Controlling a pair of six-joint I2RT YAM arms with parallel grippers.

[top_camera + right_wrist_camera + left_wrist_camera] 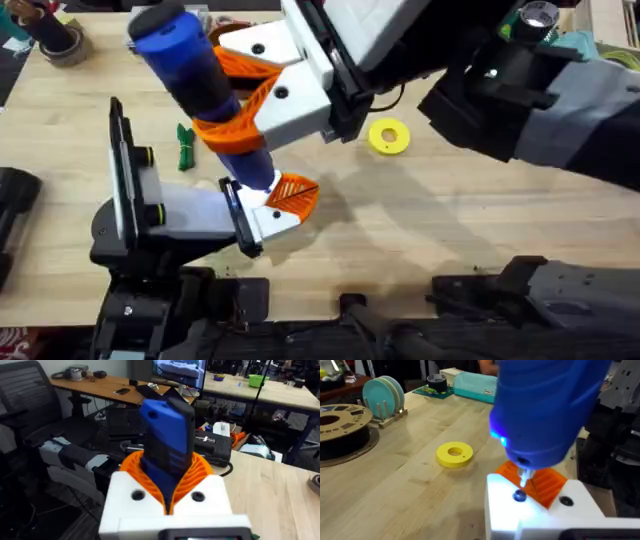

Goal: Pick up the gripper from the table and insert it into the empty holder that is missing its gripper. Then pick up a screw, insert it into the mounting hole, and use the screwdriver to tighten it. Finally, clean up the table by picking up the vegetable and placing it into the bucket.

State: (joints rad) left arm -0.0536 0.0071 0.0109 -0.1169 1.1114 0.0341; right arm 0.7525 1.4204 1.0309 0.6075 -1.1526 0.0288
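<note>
My right gripper [218, 98] reaches across the table and is shut on the blue screwdriver [190, 60], orange pads clamping its body [167, 455]. The screwdriver tilts down with its metal tip [524, 476] on a dark screw [519, 496] in the white holder [540, 510], and a blue light glows at its nose. The holder is a finger mount of my left gripper [268, 212]. The orange ribbed gripper [296, 195] sits in the holder. The dark-green vegetable [185, 148] lies on the table left of the screwdriver. A round dark vessel with a tan rim, seemingly the bucket [62, 45], stands at the far left corner.
A yellow ring [388, 137] lies right of the screwdriver. The left wrist view shows a brown filament spool [340, 425], a rack of teal plates [384, 394], a black tape roll [437, 381] and a teal pouch [475, 385]. Bare wood stretches across the front right.
</note>
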